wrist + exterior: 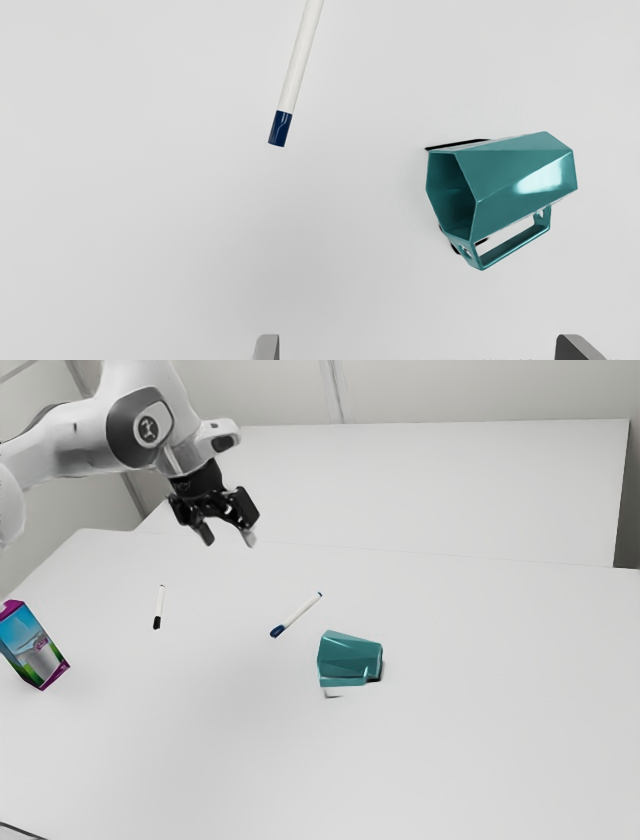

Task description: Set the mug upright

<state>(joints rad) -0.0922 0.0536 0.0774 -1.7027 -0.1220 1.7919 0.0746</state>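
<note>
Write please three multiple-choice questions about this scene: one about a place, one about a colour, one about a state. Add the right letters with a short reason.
1. What lies nearest the mug?
A. the carton
B. the blue-capped marker
C. the black-capped marker

2. What colour is the mug?
A. teal
B. red
C. yellow

3. How is the mug standing or lying?
A. upright
B. upside down
C. on its side

1: B, the exterior view shows the blue cap close by it.
2: A, both views show teal sides.
3: C, its opening faces sideways.
</note>
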